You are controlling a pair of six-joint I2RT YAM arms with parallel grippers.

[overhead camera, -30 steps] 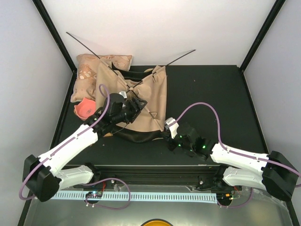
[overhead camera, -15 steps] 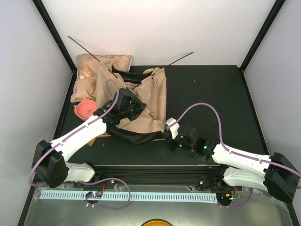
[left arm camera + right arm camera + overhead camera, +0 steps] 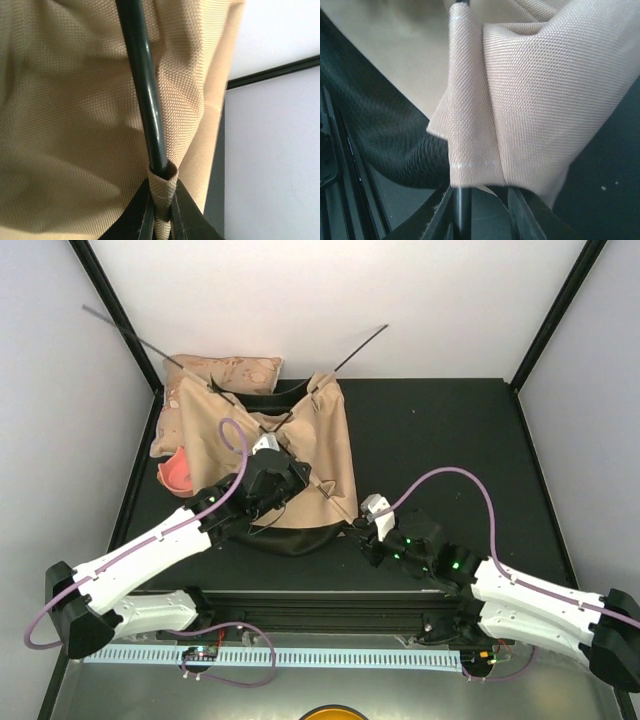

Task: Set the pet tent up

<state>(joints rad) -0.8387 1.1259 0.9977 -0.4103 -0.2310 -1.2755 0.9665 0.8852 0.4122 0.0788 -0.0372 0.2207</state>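
The pet tent (image 3: pixel 310 435) lies slack on the black table, tan canvas over a black floor edge (image 3: pixel 300 538), with two thin black poles (image 3: pixel 130 335) sticking out at the back. My left gripper (image 3: pixel 288 478) sits on top of the canvas. In the left wrist view it (image 3: pixel 162 222) is shut on a tan webbing loop (image 3: pixel 163 186) where a pole (image 3: pixel 145 90) enters. My right gripper (image 3: pixel 364 527) is at the tent's near right corner. Its jaws (image 3: pixel 482 217) stand apart around a pole end (image 3: pixel 462 207) below the canvas sleeve (image 3: pixel 470 115).
A beige patterned pillow (image 3: pixel 235 370) lies at the back left, partly under the tent. A pink bowl-like thing (image 3: pixel 176 470) sits at the tent's left edge. Black frame posts (image 3: pixel 120 310) rise at the back corners. The table's front rail (image 3: pixel 320 600) runs beneath both arms.
My left gripper has shut on the loop. The poles have swung left and the canvas has spread toward the pillow. My right gripper's jaws have parted and it has shifted slightly right.
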